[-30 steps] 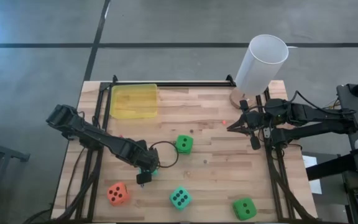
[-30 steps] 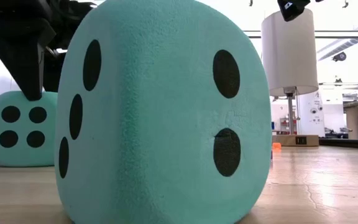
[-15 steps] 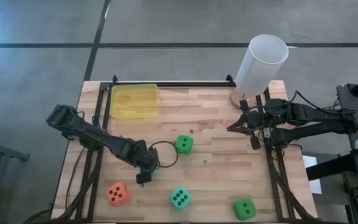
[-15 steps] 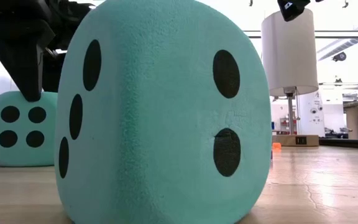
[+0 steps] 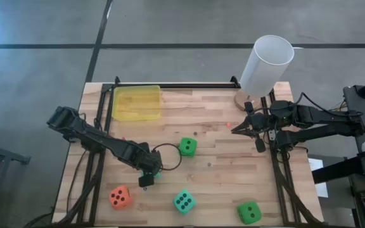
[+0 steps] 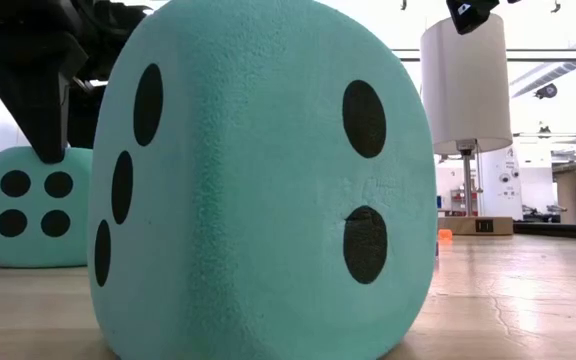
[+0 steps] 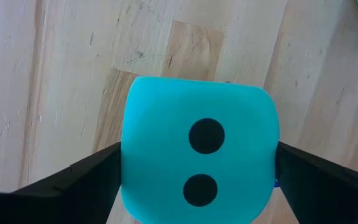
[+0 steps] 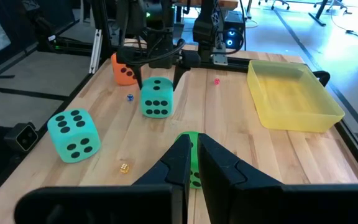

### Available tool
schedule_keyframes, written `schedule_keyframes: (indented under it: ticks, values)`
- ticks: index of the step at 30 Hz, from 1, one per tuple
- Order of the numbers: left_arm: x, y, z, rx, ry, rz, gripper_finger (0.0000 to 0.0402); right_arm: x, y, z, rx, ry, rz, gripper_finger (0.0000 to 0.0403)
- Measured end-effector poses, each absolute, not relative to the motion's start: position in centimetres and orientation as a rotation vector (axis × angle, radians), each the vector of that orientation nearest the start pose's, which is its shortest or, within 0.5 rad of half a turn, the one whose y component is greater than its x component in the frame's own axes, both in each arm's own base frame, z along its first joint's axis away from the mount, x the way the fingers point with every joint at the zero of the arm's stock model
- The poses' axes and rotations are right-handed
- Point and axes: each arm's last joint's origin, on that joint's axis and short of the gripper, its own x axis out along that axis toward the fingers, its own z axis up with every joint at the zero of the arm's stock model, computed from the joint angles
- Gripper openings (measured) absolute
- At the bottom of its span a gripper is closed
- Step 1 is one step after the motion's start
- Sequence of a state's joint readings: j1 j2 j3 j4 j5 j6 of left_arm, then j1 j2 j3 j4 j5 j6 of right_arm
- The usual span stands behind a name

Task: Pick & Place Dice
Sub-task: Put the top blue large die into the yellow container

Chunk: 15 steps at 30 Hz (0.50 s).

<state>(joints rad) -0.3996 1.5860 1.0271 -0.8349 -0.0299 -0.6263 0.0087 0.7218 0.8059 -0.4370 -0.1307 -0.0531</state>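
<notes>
The left gripper (image 5: 149, 175) stood low over the table (image 5: 214, 152), its jaws spread wide on either side of a teal die (image 7: 199, 158) that sat on the wood between them; in the wrist view the die's upper face showed 2 pips and each finger (image 7: 73, 180) lay just beside a flank, with contact too close to call. In the low view the same die showed a 4-pip face under the dark arm.

Nearest the table's front edge lay 3 more dice: an orange-red die (image 5: 120, 197) toward the left, a second teal die (image 5: 183, 201) in the middle with 6 pips up, and a green die (image 5: 249, 212) toward the right. The second teal die filled most of the low view.

Farther in, past the left gripper, another green die (image 5: 187, 147) rested near the table's centre beside a black cable loop (image 5: 167, 156).

The right gripper (image 5: 236, 130) hung above the table's right side, well apart from every die, its fingers (image 8: 180, 163) pressed together and holding nothing.

At the far edge, a yellow tray (image 5: 136, 102) sat toward the left corner and a white cylinder (image 5: 266, 63) stood on a post toward the right.
</notes>
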Motion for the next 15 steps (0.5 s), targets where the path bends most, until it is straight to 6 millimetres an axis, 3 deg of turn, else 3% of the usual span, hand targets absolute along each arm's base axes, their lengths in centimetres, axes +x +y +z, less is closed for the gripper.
schedule_keyframes:
  ticks: [15]
  values:
    - [25.93, -10.85, 19.47, -0.225, 1.391, 0.135, 0.0359, 15.14, 0.51, 32.5, -0.031, 0.349, 0.147, 0.0028]
